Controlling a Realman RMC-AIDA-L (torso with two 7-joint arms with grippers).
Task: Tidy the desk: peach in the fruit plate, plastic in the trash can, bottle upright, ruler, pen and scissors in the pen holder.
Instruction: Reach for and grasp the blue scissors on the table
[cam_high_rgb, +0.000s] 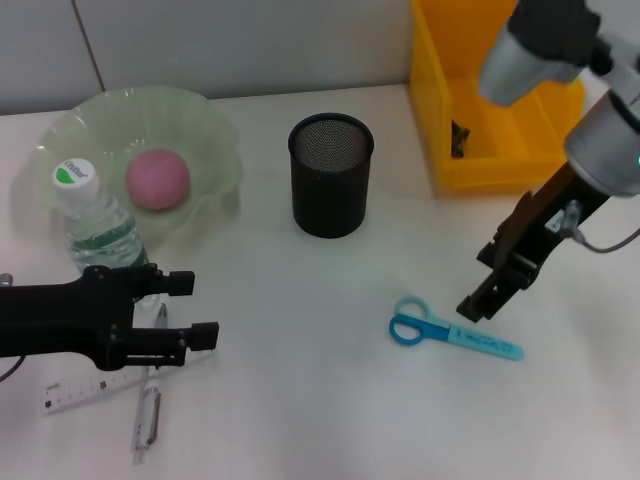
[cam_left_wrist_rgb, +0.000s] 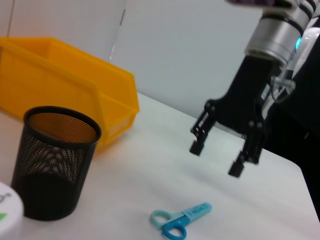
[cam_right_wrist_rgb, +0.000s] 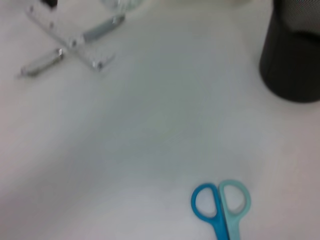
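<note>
Both fingers apart, right gripper (cam_high_rgb: 489, 287) hovers beside (not touching) scissors (cam_high_rgb: 452, 332) — empty.

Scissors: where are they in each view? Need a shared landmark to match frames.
Head view: scissors lie flat, lower right of centre, just left of the right gripper.
Left wrist view: bottom centre.
Right wrist view: bottom edge, handles only.
Shared landmark: black mesh pen holder.

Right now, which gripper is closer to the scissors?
Right. The right gripper hangs open just beyond the scissors, near their blade end. The left gripper, also open, is far across the desk, over the pen and ruler.
</note>
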